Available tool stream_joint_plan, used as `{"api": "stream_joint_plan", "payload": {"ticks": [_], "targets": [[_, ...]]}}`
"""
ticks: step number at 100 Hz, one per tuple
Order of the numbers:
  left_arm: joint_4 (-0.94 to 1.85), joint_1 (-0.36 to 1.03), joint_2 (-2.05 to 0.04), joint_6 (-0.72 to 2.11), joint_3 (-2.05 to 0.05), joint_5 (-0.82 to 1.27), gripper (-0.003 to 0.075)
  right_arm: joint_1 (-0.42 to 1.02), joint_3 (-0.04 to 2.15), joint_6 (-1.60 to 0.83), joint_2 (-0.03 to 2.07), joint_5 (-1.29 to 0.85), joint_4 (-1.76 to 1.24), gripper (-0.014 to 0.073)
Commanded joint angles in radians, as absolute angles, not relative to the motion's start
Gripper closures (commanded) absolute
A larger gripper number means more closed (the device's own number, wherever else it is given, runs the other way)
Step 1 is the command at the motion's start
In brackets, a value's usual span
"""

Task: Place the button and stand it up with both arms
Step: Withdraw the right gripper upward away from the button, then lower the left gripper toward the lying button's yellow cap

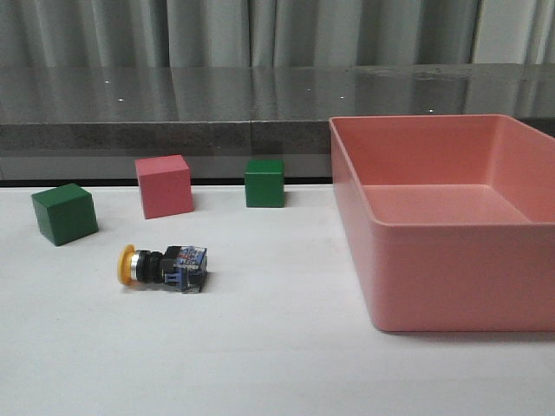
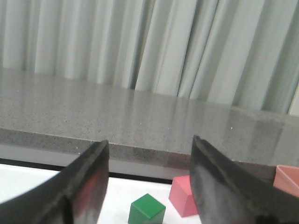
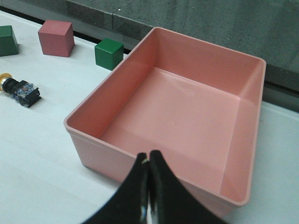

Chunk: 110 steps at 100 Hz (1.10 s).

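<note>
The button (image 1: pixel 162 265) lies on its side on the white table, yellow cap to the left, blue-clear base to the right. It also shows in the right wrist view (image 3: pixel 19 88), far from the fingers. My left gripper (image 2: pixel 149 149) is open and empty, held above the table, with a green cube (image 2: pixel 146 210) and a pink cube (image 2: pixel 183 196) beyond its fingers. My right gripper (image 3: pixel 148 157) is shut and empty, just outside the near wall of the pink bin (image 3: pixel 107 156). Neither arm shows in the front view.
A pink cube (image 1: pixel 164 185) and two green cubes (image 1: pixel 64 213) (image 1: pixel 264 183) stand behind the button. The large empty pink bin (image 1: pixel 451 277) fills the right side. A grey ledge (image 1: pixel 173 121) runs along the back.
</note>
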<state>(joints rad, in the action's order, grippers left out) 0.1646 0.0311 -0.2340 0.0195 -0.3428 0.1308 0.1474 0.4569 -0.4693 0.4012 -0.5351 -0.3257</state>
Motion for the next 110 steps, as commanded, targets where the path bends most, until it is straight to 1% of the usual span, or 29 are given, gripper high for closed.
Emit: {"api": "stream_joint_plan", "payload": {"ticks": [1,12,20,24,37,48,53,58,66,78,110], "targets": [[0.118,0.03,-0.415,0.049,-0.518,0.2,0.0354,0.141,0.483,-0.47,0.404,-0.482,-0.329,0.0655],[0.142,0.035,-0.644,0.217,-0.696,0.374,0.0354,0.141,0.483,-0.47,0.404,-0.487,-0.329,0.0655],[0.219,0.052,-0.787,0.415,-0.79,0.44,0.0354,0.141,0.483,-0.47,0.404,-0.487,-0.329,0.0655],[0.286,0.067,-0.86,0.51,-0.833,0.464,0.0353,0.141,0.483,-0.47,0.404,-0.488,-0.329,0.0655],[0.567,0.105,-1.072,0.95,-0.954,0.583,0.035,0.141,0.483,-0.47,0.404,-0.494,-0.329,0.0655],[0.751,0.107,-1.259,1.28,-1.057,0.772,0.0348,0.141,0.483,-0.47,0.404,-0.504,-0.329,0.0655],[0.807,0.107,-1.338,1.379,-1.1,0.847,0.0332,0.141,0.483,-0.47,0.404,-0.506,-0.329,0.0655],[0.855,0.107,-1.411,1.44,-1.141,0.893,0.0306,0.141,0.483,-0.47,0.404,-0.507,-0.329,0.0655],[0.909,0.107,-1.521,1.53,-1.205,0.943,0.024,0.141,0.483,-0.47,0.404,-0.508,-0.329,0.0655],[0.951,0.107,-1.642,1.645,-1.274,0.97,0.0169,0.141,0.483,-0.47,0.404,-0.508,-0.329,0.0655],[0.956,0.107,-1.816,1.848,-1.301,0.982,0.0163,0.141,0.483,-0.47,0.404,-0.501,-0.329,0.0655]]}}
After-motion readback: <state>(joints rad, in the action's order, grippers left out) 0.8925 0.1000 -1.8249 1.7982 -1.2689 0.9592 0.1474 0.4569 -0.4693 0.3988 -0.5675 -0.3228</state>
